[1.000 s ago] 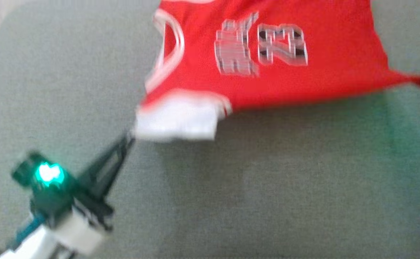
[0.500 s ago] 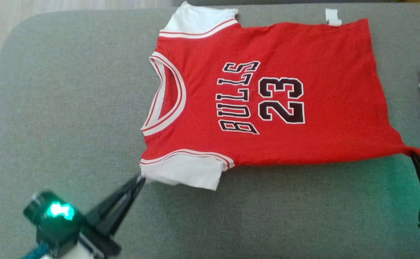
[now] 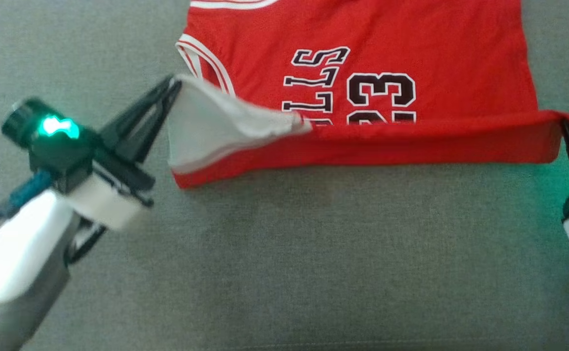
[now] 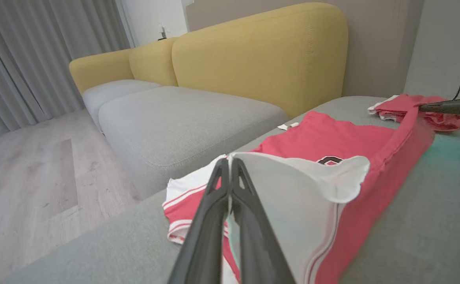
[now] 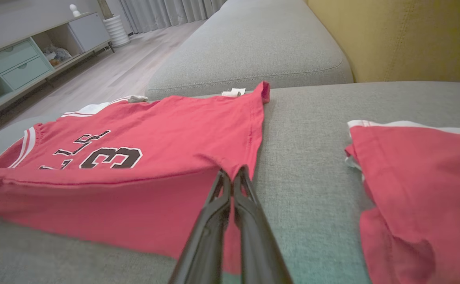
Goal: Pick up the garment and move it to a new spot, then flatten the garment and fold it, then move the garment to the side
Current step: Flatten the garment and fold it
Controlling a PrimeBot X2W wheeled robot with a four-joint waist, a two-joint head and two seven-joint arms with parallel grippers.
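My left claw (image 3: 174, 85) is clamped tight on the white sleeve (image 3: 206, 122) of the red jersey (image 3: 386, 58). My right claw (image 3: 564, 124) is pinched closed on the near hem corner. Between them the near edge is lifted and turned over the front, while the rest lies flat on the grey sofa cushion (image 3: 313, 268). The print shows "LLS" beside "23", both partly cut off by the raised edge. One small white tag (image 5: 233, 92) sticks out at the far hem, too small to read. I count two red garments: this jersey and a second one (image 5: 423, 177) lying apart beyond my right claw.
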